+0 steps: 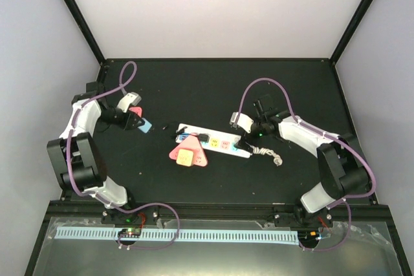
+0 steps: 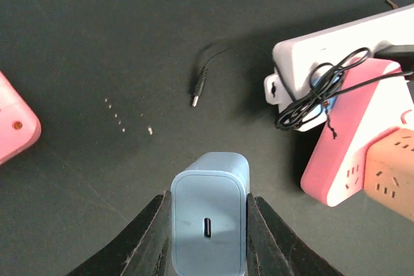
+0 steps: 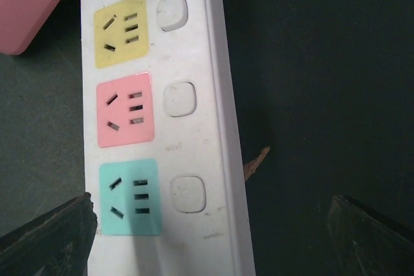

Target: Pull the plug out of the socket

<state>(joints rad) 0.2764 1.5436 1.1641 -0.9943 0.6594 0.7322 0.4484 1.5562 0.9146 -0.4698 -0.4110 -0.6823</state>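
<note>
Plug (image 2: 208, 214), a pale blue USB charger block, is clamped between the left gripper's (image 2: 208, 237) fingers, well left of the white power strip (image 3: 194, 134) and free of its outlets. Right gripper (image 3: 208, 237) hangs over the strip's end, jaws wide apart, holding nothing. Likely best: lower the plug onto bare black table (image 2: 97, 43), clear of the pink triangular adaptor (image 2: 352, 140), before releasing.

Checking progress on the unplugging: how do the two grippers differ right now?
The left gripper is shut on a blue charger; the right gripper is open and empty. The left hangs away from the white power strip; the right is over it. Both have black fingers.
</note>
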